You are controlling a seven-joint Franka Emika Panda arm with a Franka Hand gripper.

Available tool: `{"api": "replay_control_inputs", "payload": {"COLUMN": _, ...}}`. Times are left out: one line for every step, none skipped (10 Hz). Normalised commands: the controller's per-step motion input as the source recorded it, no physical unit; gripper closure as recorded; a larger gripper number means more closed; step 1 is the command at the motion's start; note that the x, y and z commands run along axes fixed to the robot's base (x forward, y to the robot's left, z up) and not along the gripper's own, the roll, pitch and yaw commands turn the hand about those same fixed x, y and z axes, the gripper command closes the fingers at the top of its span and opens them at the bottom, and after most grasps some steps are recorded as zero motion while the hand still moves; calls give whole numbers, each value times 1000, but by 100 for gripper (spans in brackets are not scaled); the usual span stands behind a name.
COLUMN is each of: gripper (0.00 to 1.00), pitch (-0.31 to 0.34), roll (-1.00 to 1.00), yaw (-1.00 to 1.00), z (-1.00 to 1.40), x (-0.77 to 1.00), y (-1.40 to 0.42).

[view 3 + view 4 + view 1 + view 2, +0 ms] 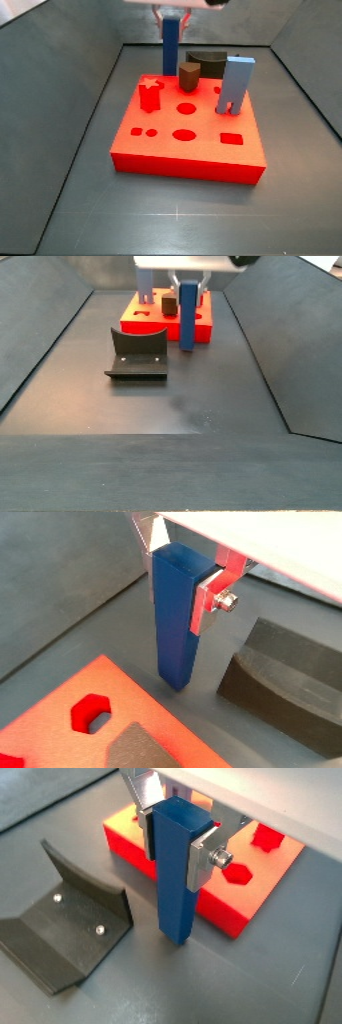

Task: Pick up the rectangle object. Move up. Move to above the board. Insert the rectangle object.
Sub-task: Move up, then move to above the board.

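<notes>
**Blue bar clamped upright beside the board**

The gripper [178,813] is closed on the top of the rectangle object [175,873], a slim deep-blue bar with flat matte faces, upright between the board [247,903] and the fixture [67,918]. Whether its lower end touches the floor cannot be told. A side view alone shows the board's whole top [187,135] (round, square and hexagonal holes) with a red peg [150,95], a brown piece [190,74] and a grey-blue block [237,85] on it. The gripper body is cut off above in every view.
</notes>
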Motion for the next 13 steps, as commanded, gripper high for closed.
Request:
{"api": "replay_control_inputs", "payload": {"gripper": 100, "pitch": 28, "roll": -15, "yaw": -10, "z": 681, "x": -15, "y": -44}}
{"api": "replay_control_inputs", "payload": {"gripper": 100, "pitch": 36, "roll": -12, "yaw": -5, "z": 519, "x": -9, "y": -28}}
{"api": "replay_control_inputs", "payload": {"gripper": 100, "pitch": 42, "roll": -10, "yaw": -4, "z": 401, "x": -3, "y": -23}}
{"api": "replay_control_inputs", "payload": {"gripper": 100, "pitch": 226, "roll": -335, "yaw": 257, "z": 1000, "x": -376, "y": -412}}
{"api": "replay_control_inputs", "payload": {"gripper": 100, "pitch": 206, "roll": -312, "yaw": 239, "z": 1000, "x": -382, "y": -422}}
{"api": "replay_control_inputs", "payload": {"gripper": 100, "pitch": 135, "roll": -246, "yaw": 181, "z": 1000, "x": -359, "y": -375}}
{"api": "replay_control_inputs", "payload": {"gripper": 100, "pitch": 74, "roll": -174, "yaw": 103, "z": 1000, "x": -330, "y": -336}}
{"api": "replay_control_inputs", "payload": {"gripper": 100, "pitch": 50, "roll": -120, "yaw": 71, "z": 1000, "x": -308, "y": -319}}
{"api": "replay_control_inputs", "payload": {"gripper": 100, "pitch": 40, "roll": -88, "yaw": 58, "z": 1000, "x": -291, "y": -299}}
{"api": "replay_control_inputs", "payload": {"gripper": 100, "pitch": 29, "roll": -64, "yaw": 38, "z": 1000, "x": -260, "y": -261}}
{"api": "replay_control_inputs", "payload": {"gripper": 100, "pitch": 32, "roll": -60, "yaw": 26, "z": 737, "x": -163, "y": -171}}
{"api": "replay_control_inputs", "payload": {"gripper": 100, "pitch": 45, "roll": -60, "yaw": 23, "z": 537, "x": -92, "y": -105}}
{"api": "replay_control_inputs", "payload": {"gripper": 100, "pitch": 60, "roll": -62, "yaw": 23, "z": 410, "x": -55, "y": -74}}
